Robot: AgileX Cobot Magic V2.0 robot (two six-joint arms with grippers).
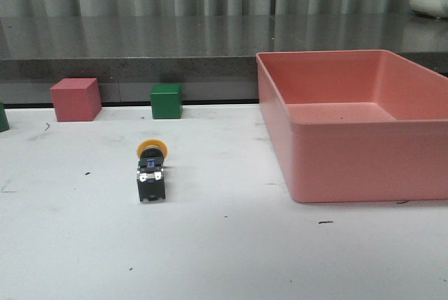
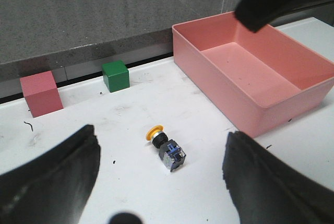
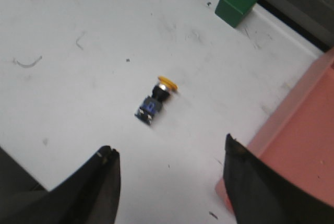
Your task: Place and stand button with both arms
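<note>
The button [image 1: 151, 172] lies on its side on the white table [image 1: 224, 258], yellow cap toward the far edge and its block end toward the robot. Nothing touches it. Seen from both wrists, it sits ahead of the fingers and between them, well clear of each.

The left gripper [image 2: 162, 177] is open, its two dark fingers spread wide with the button in the gap beyond them. The right gripper [image 3: 169, 182] is open too and empty, looking down on the button from higher up (that picture is a little blurred, so the exact tilt of the button is hard to read there). Neither arm shows in the front view, so both are probably held back and above.

The step in hand looks like the first reach. To do it well, one gripper should come down square over the black middle part, fingers on either side of it rather than on the rounded cap, which would likely slip. Lift only a little, then let the other gripper take the cap end so the piece can be turned upright and set on its flat base.

The pink tray [image 1: 350, 122] lies off to the right gripper's side, and the green cube [image 1: 166, 101] and the pink cube [image 1: 75, 99] lie beyond the button, all well apart from it.
</note>
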